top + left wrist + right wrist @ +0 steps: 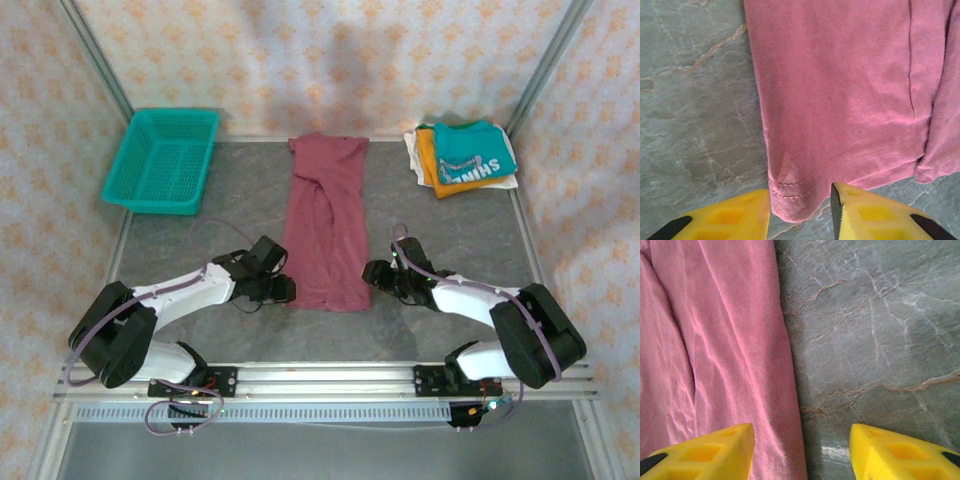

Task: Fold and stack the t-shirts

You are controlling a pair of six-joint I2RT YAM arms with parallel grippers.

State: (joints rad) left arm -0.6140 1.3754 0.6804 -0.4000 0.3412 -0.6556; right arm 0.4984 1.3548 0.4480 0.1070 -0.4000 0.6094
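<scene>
Maroon t-shirt (325, 225) lies flat, sides folded in, mid-worktop (460, 230) between my two arms. Left fingers (730, 220) stand partly apart astride its near-left hem corner and I see no pinch. Right fingers (900, 455) are about half open over its right edge, holding nothing.

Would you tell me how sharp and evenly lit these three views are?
Top external: soft, even light, slightly hazy, with a faint shadow on the back wall. Left wrist: sharp, hem stitching on the maroon t-shirt reads clearly. Right wrist: sharp, with a pale glare patch on the table.
</scene>
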